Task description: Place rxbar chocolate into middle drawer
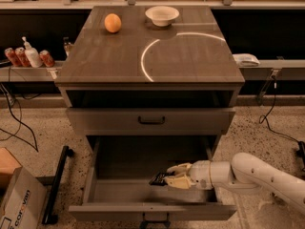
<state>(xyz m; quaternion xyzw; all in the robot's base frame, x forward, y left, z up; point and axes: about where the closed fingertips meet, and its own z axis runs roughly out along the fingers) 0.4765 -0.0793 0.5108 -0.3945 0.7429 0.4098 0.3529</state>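
Observation:
The middle drawer [152, 212] is pulled open below the cabinet's upper drawer front [151, 120]. My white arm reaches in from the right. My gripper [167, 178] is inside the drawer, low over its floor on the right side, shut on the rxbar chocolate [158, 178], a small black bar that sticks out to the left of the fingertips.
An orange fruit [113, 23] and a white bowl [162, 15] sit at the back of the cabinet top [152, 56]. Cans and a bottle [27, 56] stand on a shelf to the left. A cardboard box [16, 206] and a black bar [56, 185] lie on the floor at left.

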